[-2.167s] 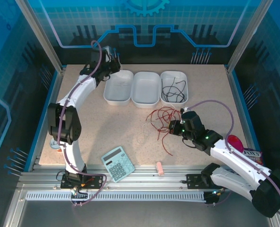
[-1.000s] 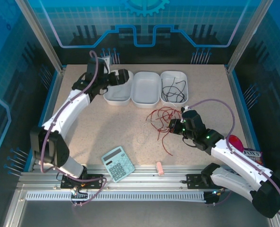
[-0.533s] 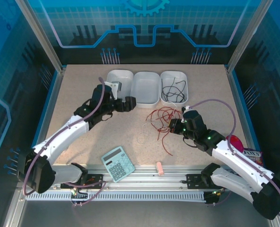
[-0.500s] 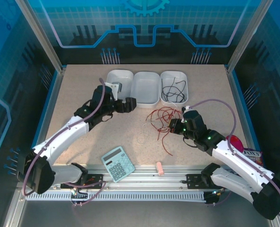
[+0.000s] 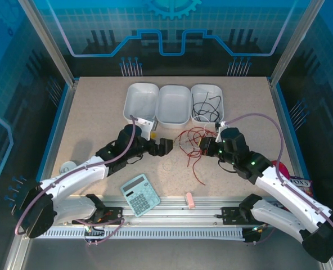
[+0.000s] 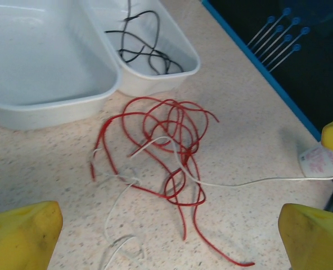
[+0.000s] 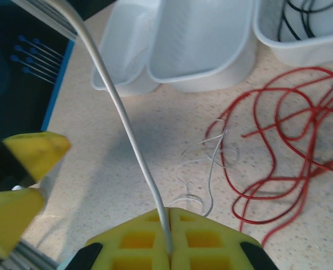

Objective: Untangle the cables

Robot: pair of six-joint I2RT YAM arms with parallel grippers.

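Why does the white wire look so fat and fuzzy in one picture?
Right wrist view: the white cable, pinched in the shut right gripper, passes close to the lens, so it looks thick and blurred near the top; left wrist view: it lies farther off, thin and sharp.

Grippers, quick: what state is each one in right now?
Left gripper: open, holding nothing.
Right gripper: shut on the white cable.
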